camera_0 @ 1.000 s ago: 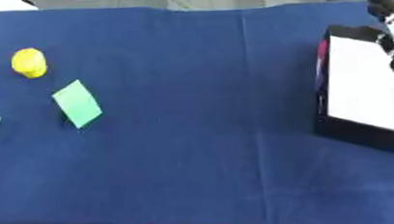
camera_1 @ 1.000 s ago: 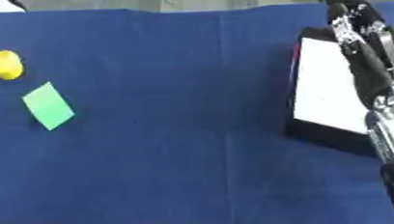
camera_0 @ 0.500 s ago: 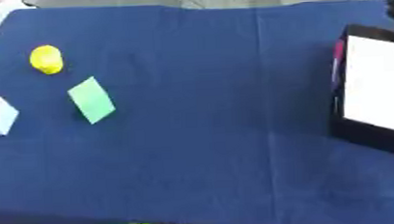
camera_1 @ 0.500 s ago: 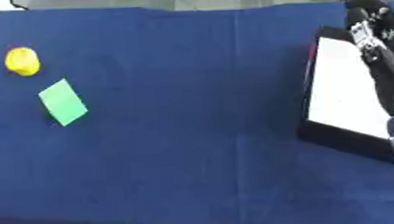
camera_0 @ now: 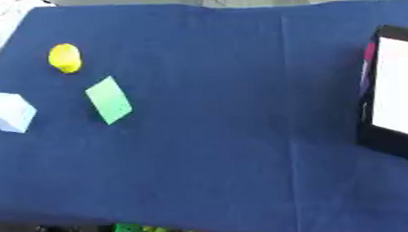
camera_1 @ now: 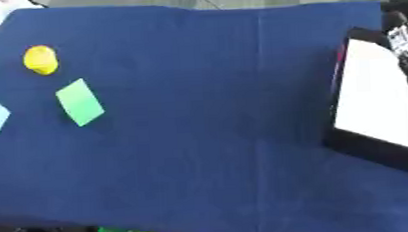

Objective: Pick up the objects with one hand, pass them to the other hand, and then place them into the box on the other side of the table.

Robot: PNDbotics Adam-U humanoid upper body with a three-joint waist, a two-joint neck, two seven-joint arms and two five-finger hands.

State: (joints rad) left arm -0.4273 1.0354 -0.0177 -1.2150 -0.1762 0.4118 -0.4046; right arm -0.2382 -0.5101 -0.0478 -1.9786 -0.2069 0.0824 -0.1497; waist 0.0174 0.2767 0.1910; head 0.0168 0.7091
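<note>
Blue cloth-covered table (camera_0: 226, 137) fills both views. Near edge: green and dark clutter below the table rim, can't make it out.

Right hand (camera_1: 405, 42) is only partly in frame at the right edge of the right eye view, black with silver bits, above the far end of the box. Can't tell whether it's clenched or released, too little of it shows. Left hand isn't visible.

Box (camera_1: 373, 104): black rim, white inside, directly under and nearer than the right hand, running along the table's right side. A pink strip shows on its left wall.

Objects are all well apart from the right hand, across the table on the far left side:
- pale blue cube (camera_0: 8, 111), nearest, by the left edge
- green block (camera_0: 108, 99), just right of the cube, tilted
- yellow rounded piece (camera_0: 64, 57), farthest, beyond the green block

None of the three touch each other. All rest on the cloth.
</note>
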